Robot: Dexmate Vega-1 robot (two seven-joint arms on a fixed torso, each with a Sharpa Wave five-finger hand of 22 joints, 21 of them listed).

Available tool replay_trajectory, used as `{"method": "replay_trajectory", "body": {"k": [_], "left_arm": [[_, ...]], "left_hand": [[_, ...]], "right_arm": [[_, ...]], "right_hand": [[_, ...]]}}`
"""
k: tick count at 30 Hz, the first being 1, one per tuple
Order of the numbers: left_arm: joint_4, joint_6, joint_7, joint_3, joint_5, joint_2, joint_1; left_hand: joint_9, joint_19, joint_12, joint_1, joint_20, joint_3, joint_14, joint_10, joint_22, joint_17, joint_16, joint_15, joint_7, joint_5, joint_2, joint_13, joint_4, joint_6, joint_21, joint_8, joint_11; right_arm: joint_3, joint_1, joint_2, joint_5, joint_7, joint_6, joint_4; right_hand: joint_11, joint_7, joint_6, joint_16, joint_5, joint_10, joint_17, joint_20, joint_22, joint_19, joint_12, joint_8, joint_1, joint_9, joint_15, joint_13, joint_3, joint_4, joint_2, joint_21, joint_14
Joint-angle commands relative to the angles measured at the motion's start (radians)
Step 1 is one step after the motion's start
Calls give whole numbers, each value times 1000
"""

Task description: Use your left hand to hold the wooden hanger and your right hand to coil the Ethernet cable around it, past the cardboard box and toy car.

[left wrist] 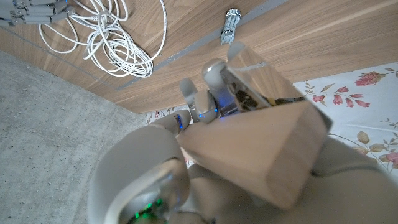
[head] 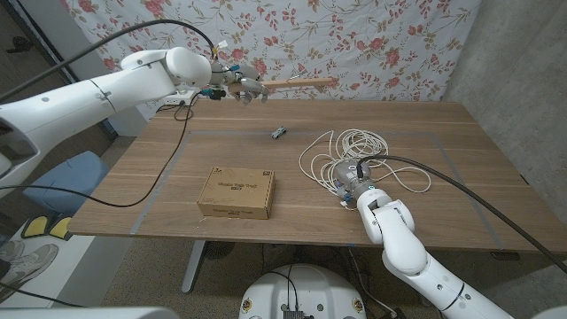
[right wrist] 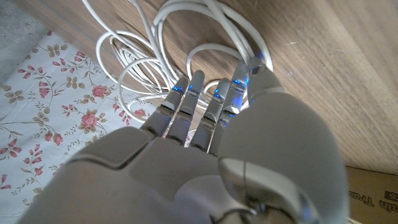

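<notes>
My left hand is raised above the table's far edge and grips the wooden hanger, which points toward the right. The left wrist view shows the hanger's thick wooden end held in that hand's fingers. The white Ethernet cable lies in loose loops on the right half of the table. My right hand is at the coil's near edge, its fingers stretched out over the cable, gripping nothing that I can see. The small toy car and the cardboard box sit left of the cable.
A floral cloth hangs behind the table. A black cable trails from my left arm across the table's left side. The toy car lies below my left hand.
</notes>
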Motion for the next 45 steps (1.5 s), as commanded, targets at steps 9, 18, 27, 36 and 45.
{"method": "replay_trajectory", "body": {"k": [9, 18, 27, 36, 45], "left_arm": [[-18, 11, 8, -8, 3, 16, 9], [4, 3, 2, -5, 11, -5, 3], [16, -4, 13, -14, 13, -18, 5], [18, 6, 6, -19, 13, -18, 9], [25, 2, 1, -22, 10, -15, 13]], "left_hand": [[2, -9, 9, -12, 2, 15, -4, -6, -5, -3, -6, 1, 9, -7, 0, 1, -1, 2, 18, 10, -1], [0, -12, 9, -17, 2, 21, -3, -6, -12, -4, -7, 0, 11, -9, 0, 1, -1, 1, 29, 12, -2], [-3, -16, 9, -21, 1, 25, -4, -7, -17, -3, -7, 1, 11, -10, -1, 1, -1, 2, 37, 14, -2], [-2, -17, 9, -26, 1, 30, -3, -6, -25, -5, -9, 0, 11, -12, -1, 1, -1, 0, 44, 17, -2], [-4, -20, 9, -31, 1, 36, -4, -8, -34, -9, -12, 2, 9, -14, -2, 1, -1, -2, 53, 20, -3]], "right_arm": [[147, -111, 39, 447, -430, 14, -27], [244, -124, -26, 846, -483, 100, -40], [136, -36, -144, 851, -416, -22, -56], [-17, 45, -169, 685, -430, -139, -31], [-63, 75, -147, 623, -473, -166, 4]], "right_hand": [[-5, 25, -29, -23, -3, 1, 5, -7, 3, 18, 28, 26, 71, 66, -176, 34, 4, 20, 74, 16, 28], [57, 35, -111, -47, -18, -42, 13, 52, 2, 26, 35, 29, 27, 91, -143, 62, -25, 48, 65, 27, 37], [105, 49, -238, -89, -29, -145, 34, 96, 0, -25, -9, -25, -88, 70, -88, 44, -89, 93, 20, 9, -43], [99, 40, -273, -90, -21, -155, 52, 94, 0, -24, -7, -38, -117, 62, -91, 49, -120, 95, -9, 10, -45], [105, 32, -376, -79, -9, -191, 75, 100, 3, -20, -11, -74, -158, 59, -87, 59, -151, 112, -15, 12, -35]]}}
